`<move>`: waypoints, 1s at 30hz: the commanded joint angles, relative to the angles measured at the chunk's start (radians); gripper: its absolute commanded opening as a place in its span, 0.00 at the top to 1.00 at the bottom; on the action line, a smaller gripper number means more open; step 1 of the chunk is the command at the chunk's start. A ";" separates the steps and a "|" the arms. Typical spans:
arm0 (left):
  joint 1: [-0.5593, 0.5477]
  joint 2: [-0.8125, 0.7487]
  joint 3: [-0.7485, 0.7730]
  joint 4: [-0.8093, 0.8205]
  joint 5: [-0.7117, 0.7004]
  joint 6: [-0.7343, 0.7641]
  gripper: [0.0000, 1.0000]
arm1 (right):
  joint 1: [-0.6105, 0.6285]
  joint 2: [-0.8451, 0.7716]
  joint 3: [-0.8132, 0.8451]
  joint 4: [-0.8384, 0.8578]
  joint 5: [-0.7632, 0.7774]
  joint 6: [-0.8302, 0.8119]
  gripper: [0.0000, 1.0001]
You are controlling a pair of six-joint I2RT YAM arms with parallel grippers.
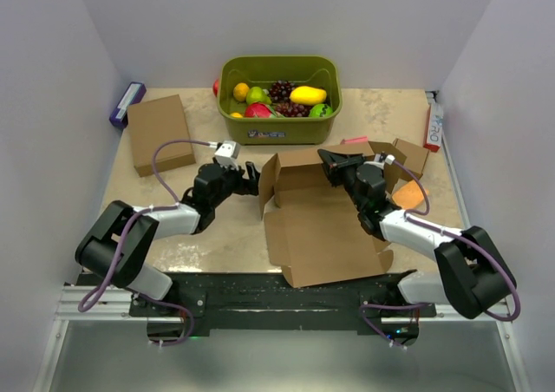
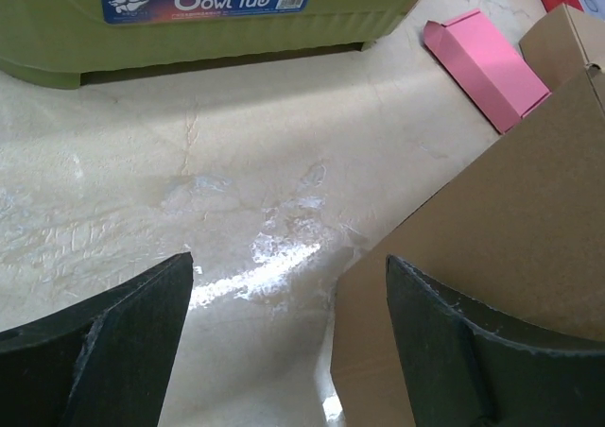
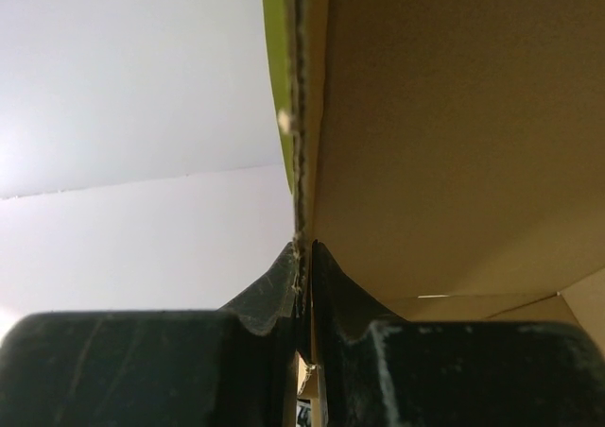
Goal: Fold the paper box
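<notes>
Tabletop (image 1: 225, 236) partly hidden under paper box (image 1: 325, 227); right pincer (image 3: 304, 257) pinches its wall.

right claw (image 3: 302, 257): pinched on upright flap edge | paper box (image 3: 454, 115): brown panel fills right | wall (image 3: 132, 87): white, left

Bare tabletop (image 1: 227, 238) lies open left of the paper box (image 1: 321, 236). Far side blocked by green tub (image 1: 299, 130); flat cardboard (image 1: 159, 132) sits far left.
</notes>
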 commanded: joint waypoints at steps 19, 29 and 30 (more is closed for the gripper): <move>-0.077 0.031 0.001 0.148 0.083 0.016 0.14 | 0.001 -0.024 -0.014 0.005 0.041 0.004 0.89; -0.146 0.037 -0.074 0.270 0.062 0.044 0.14 | 0.001 -0.032 -0.054 0.019 0.064 -0.027 0.89; -0.161 0.039 -0.084 0.294 0.062 0.050 0.15 | 0.001 -0.033 -0.069 0.024 0.066 -0.027 0.89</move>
